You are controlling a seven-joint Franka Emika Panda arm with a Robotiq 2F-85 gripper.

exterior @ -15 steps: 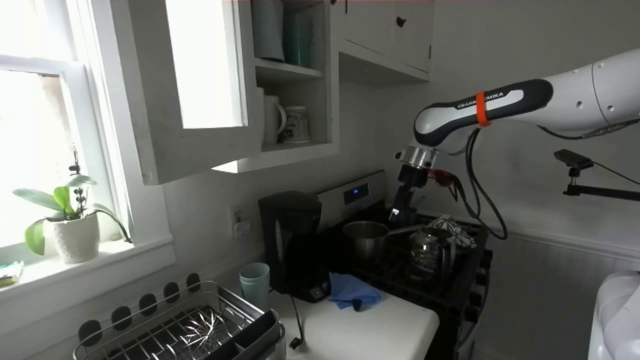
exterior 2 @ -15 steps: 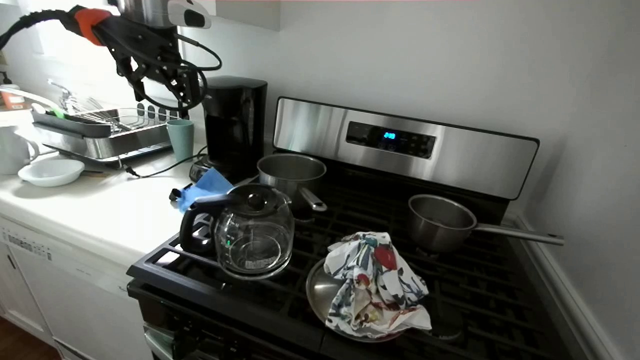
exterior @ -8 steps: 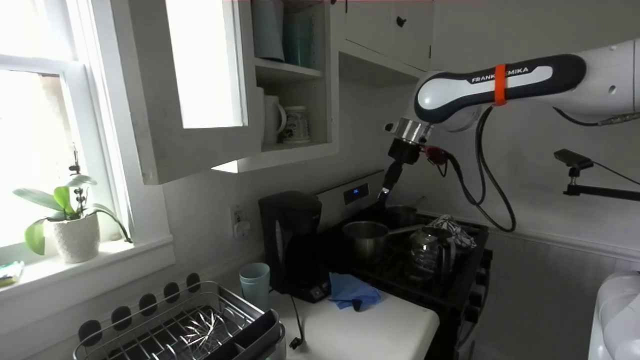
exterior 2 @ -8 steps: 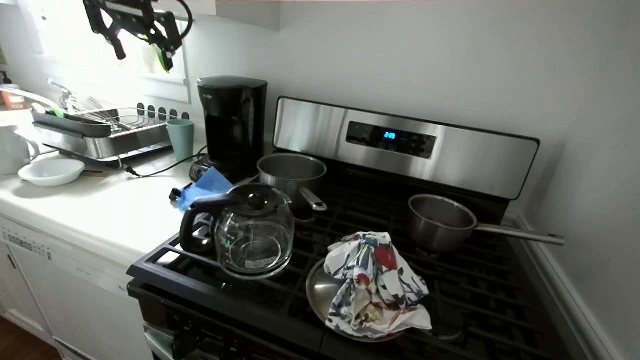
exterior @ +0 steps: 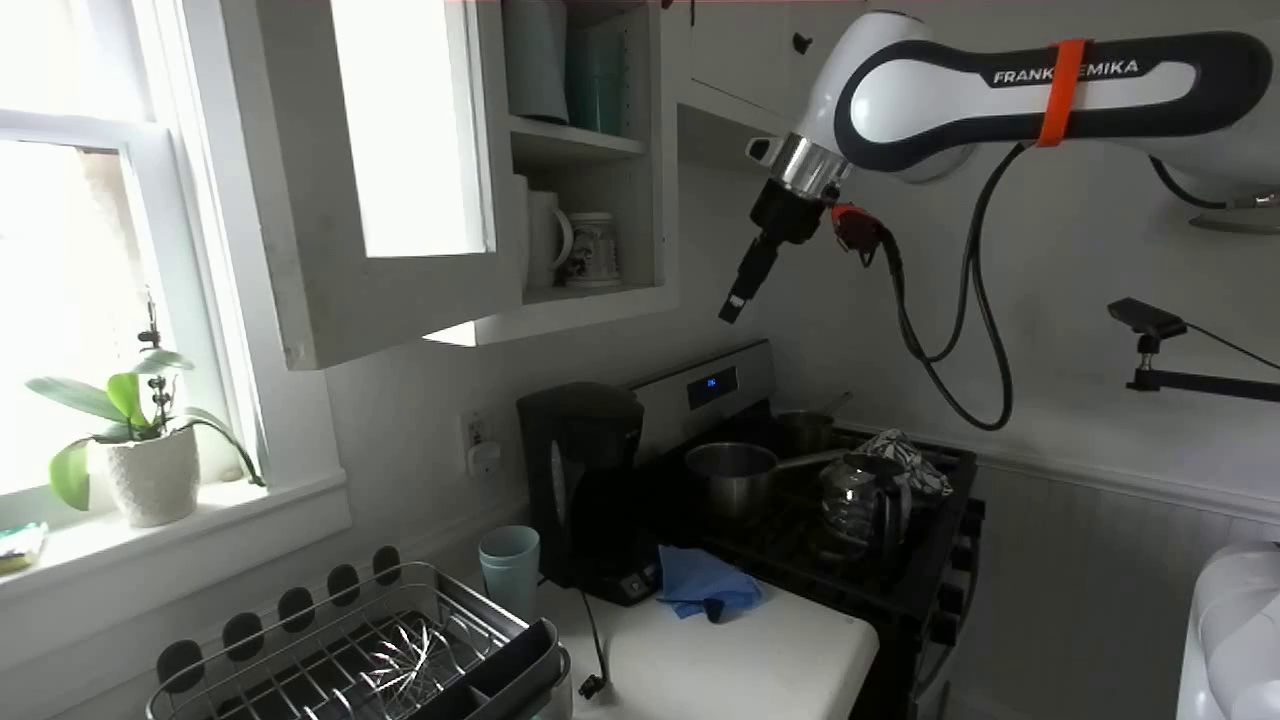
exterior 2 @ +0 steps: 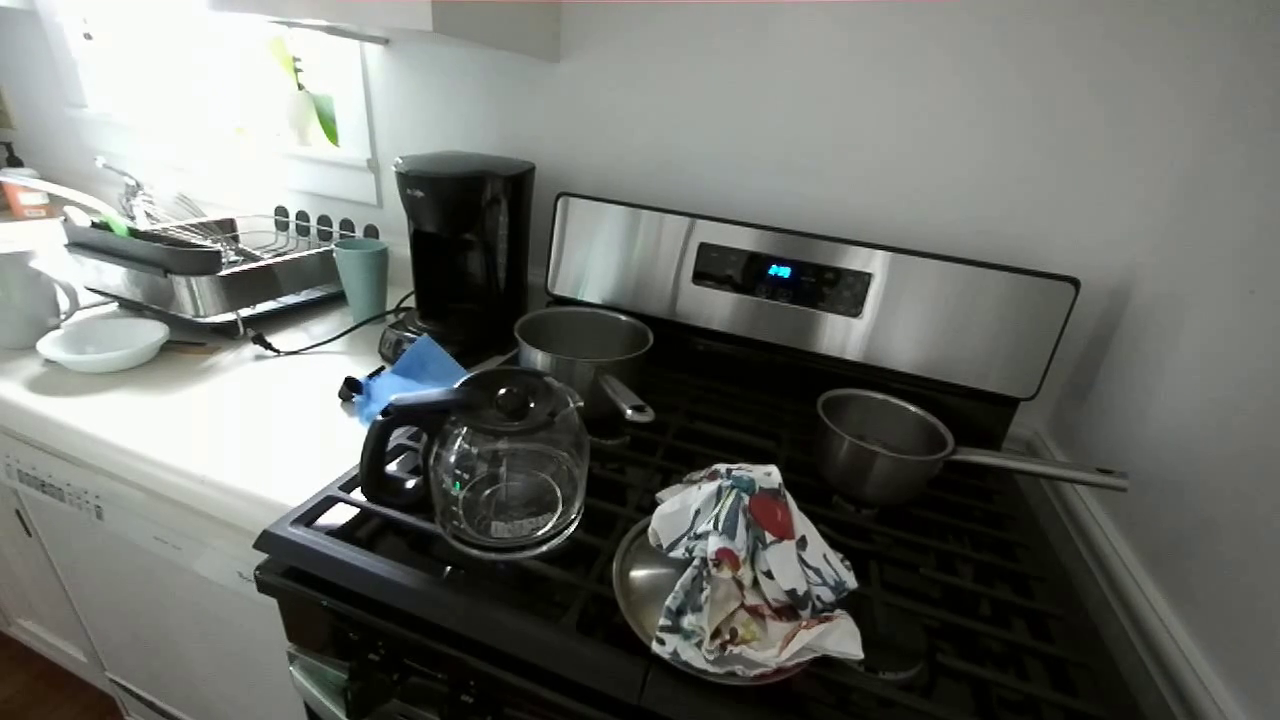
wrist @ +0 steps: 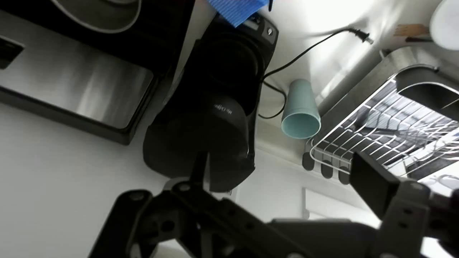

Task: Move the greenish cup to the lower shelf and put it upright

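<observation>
Two black fingers (wrist: 374, 186) stand wide apart at the tip of the black Robotiq gripper (wrist: 281, 157). In an exterior view it hangs tilted in mid-air under the white-and-black robot arm (exterior: 930, 100), higher than the black plastic coffee maker (exterior: 580, 470). Below, the pale green, handleless tumbler (wrist: 300, 98) stands upright on the white counter (exterior: 740, 655), between the coffee maker and the metal dish rack (exterior 2: 270, 292). A crumpled blue cloth (exterior: 705, 580) lies by the coffee maker's base. The lower shelf (exterior: 585, 294), bottom white board of the open wall cabinet (exterior: 669, 230), bears a white handled mug (exterior: 541, 240) and a pale, dark-patterned mug (exterior: 593, 250). Farther out, the black stove (exterior 2: 1000, 580) carries two steel saucepans (exterior 2: 880, 455), a glass carafe (exterior 2: 510, 475) with a black handle, and a white floral cloth (exterior 2: 750, 580) over a round metal pan (exterior 2: 640, 580).
</observation>
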